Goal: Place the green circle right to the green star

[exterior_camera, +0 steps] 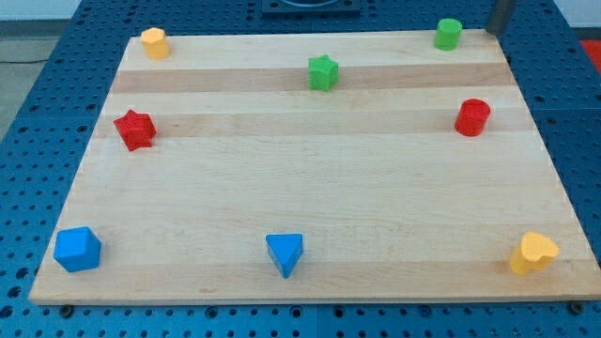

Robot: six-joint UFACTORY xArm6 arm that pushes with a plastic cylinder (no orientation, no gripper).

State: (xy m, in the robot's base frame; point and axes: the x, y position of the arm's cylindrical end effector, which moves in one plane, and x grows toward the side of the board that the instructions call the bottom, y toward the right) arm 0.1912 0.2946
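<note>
The green circle (448,34) stands near the top right corner of the wooden board (310,225). The green star (322,72) sits to its left and a little lower, near the top middle. The dark rod enters at the view's top right, and my tip (491,31) is just off the board's top right corner, to the right of the green circle with a small gap between them.
A red cylinder (472,117) is at the right side. A red star (134,130) is at the left. A yellow block (154,43) is at the top left, a yellow heart (532,253) at the bottom right, a blue cube (77,250) at the bottom left, a blue triangle (285,253) at the bottom middle.
</note>
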